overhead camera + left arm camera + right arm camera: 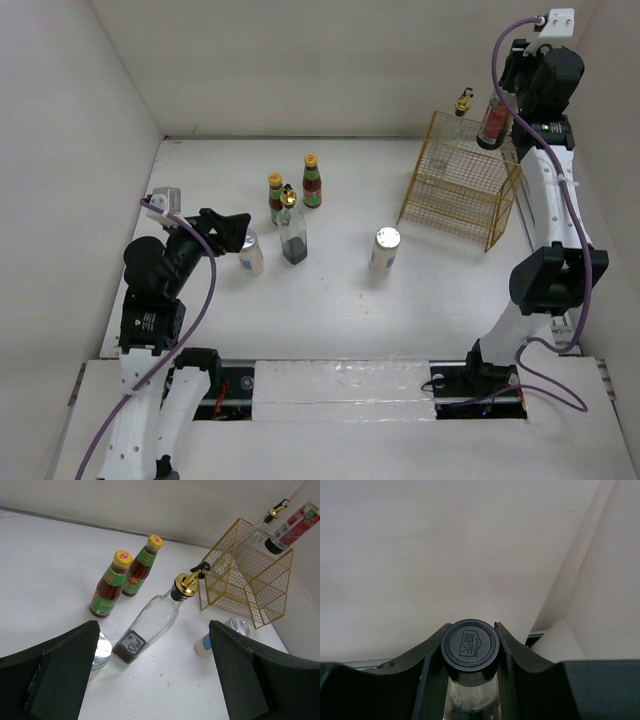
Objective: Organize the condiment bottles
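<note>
Two red-sauce bottles [276,197] [312,181] with yellow caps stand mid-table, and both show in the left wrist view [111,584] [141,566]. A clear gold-spouted bottle [293,236] [152,620] stands just in front of them. One white silver-lidded shaker [250,252] [100,650] sits beside my open, empty left gripper [235,232] [153,627]. A second shaker [385,248] [220,637] stands to the right. My right gripper [516,58] [471,627] is shut on the neck of a black-capped bottle [493,122] [471,650] [295,525], held above the rack's far right corner.
The yellow wire rack [460,185] [250,585] stands at the back right, near the right wall. A clear gold-spouted bottle [462,108] [270,515] stands at its far edge. White walls close the table at the back and on both sides.
</note>
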`<state>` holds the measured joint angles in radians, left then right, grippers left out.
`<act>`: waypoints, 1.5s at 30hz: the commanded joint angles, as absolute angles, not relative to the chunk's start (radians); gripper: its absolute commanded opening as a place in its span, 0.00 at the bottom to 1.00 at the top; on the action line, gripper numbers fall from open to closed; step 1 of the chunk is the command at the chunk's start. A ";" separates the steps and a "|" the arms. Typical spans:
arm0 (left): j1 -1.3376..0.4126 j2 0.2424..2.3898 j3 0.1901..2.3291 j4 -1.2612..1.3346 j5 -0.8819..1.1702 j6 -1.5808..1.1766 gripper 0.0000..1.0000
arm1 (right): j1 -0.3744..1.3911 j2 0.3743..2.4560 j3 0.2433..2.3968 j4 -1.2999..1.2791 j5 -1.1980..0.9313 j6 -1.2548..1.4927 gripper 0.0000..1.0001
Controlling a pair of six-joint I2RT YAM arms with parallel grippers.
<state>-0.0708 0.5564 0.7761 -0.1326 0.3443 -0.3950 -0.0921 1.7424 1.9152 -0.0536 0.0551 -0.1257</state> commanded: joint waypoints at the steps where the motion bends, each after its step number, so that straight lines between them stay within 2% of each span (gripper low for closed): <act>1: -0.074 0.561 0.779 -0.097 0.360 -0.399 0.87 | -0.097 1.726 2.023 0.100 -0.021 -0.107 0.00; 5: -0.074 0.561 0.779 -0.097 0.350 -0.399 0.87 | -0.106 1.735 1.982 0.141 -0.052 -0.075 0.00; 18: -0.074 0.563 0.779 -0.097 0.360 -0.390 0.87 | -0.135 1.689 1.634 0.285 -0.165 0.003 0.00; 22: -0.074 0.563 0.779 -0.097 0.360 -0.390 0.87 | -0.144 1.709 1.579 0.314 -0.186 0.028 0.09; 24: -0.074 0.563 0.779 -0.097 0.360 -0.390 0.87 | -0.144 1.709 1.546 0.314 -0.186 0.028 0.17; 25: -0.074 0.563 0.779 -0.097 0.351 -0.390 0.87 | -0.144 1.709 1.546 0.314 -0.175 0.037 0.24; 26: -0.074 0.563 0.779 -0.097 0.351 -0.390 0.87 | -0.144 1.709 1.537 0.314 -0.175 0.037 0.24; 29: -0.074 0.563 0.779 -0.088 0.351 -0.390 0.87 | -0.155 1.720 1.528 0.304 -0.184 0.037 0.37; 31: -0.074 0.563 0.779 -0.087 0.351 -0.390 0.87 | -0.155 1.720 1.528 0.291 -0.175 0.037 0.50; 37: -0.074 0.563 0.779 -0.087 0.351 -0.390 0.87 | -0.155 1.706 1.560 0.215 -0.137 0.058 0.70; 41: -0.074 0.554 0.779 -0.087 0.351 -0.390 0.87 | -0.164 1.654 1.583 0.202 -0.144 0.083 0.73; 45: -0.074 0.566 0.779 -0.087 0.351 -0.390 0.87 | -0.155 1.539 1.556 0.202 -0.135 0.092 0.72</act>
